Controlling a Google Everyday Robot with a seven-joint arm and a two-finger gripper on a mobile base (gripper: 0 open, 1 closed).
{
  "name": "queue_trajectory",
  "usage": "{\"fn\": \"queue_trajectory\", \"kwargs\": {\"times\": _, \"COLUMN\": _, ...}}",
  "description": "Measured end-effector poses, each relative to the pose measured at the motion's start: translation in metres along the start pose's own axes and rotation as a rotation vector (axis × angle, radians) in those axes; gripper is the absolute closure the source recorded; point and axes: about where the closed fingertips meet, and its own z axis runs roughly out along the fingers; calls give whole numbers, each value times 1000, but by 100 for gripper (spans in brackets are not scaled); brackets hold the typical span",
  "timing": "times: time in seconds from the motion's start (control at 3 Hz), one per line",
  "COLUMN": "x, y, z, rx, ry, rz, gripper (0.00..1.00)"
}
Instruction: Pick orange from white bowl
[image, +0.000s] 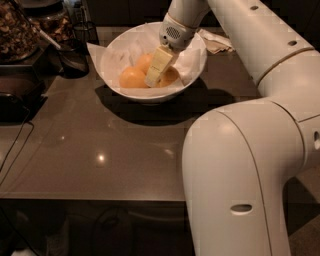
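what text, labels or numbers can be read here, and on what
None can be read. The white bowl, its paper lining, the oranges, the table and the arm bear no legible text. The hand, down in the bowl among the oranges, shows none either.

We are logging dark glossy tabletop (100, 150), showing small bright glints.
- Item one: white bowl (145, 95) sitting at far centre, gripper (156, 72) hanging down inside it.
- Item two: small dark dish (74, 62) sitting just left of bowl.
- Item three: crumpled paper (217, 44) lying at far right.
- Item four: black cable (17, 146) trailing over left edge.
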Motion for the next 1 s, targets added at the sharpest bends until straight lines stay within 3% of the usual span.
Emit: {"fn": "queue_trajectory", "kwargs": {"times": 1.0, "x": 7, "y": 9, "z": 30, "rx": -67, "ry": 41, "rz": -1, "gripper": 20}}
